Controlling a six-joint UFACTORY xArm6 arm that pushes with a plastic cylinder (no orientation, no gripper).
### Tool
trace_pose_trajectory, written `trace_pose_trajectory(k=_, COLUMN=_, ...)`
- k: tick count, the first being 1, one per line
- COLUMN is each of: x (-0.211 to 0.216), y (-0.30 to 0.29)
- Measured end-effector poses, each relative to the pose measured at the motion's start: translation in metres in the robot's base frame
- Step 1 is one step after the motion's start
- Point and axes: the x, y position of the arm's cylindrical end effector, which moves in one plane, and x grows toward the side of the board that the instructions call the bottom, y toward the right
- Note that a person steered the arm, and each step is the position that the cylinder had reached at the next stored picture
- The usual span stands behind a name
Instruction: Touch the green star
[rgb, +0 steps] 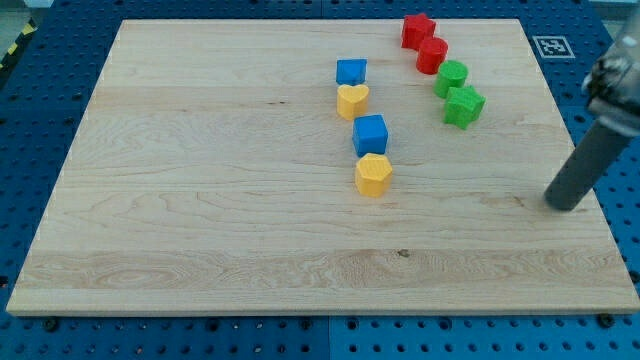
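Camera view: my tip (566, 205), no claw, rests on smooth wood well right of the green star (464, 106)

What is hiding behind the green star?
Just behind the green star, toward the view's top, sits a round green block touching it. My tip is off to the view's right. Nothing looks covered.

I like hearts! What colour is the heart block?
Yellow: the heart block shows clearly in the camera view.

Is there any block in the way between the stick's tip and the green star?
No. My tip sits toward the view's right and lower than the green star, with only bare wood between them. The green round block lies beyond the star, not in the path.
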Motion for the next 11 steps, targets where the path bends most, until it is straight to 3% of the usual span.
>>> trace_pose_trajectory(k=1, x=-0.067, y=0.014)
trace_pose_trajectory(k=2, x=-0.099, y=0.014)
trace_pose_trajectory(k=4, x=-0.1, y=-0.03)
trace_pose_trajectory(k=11, x=-0.112, y=-0.079)
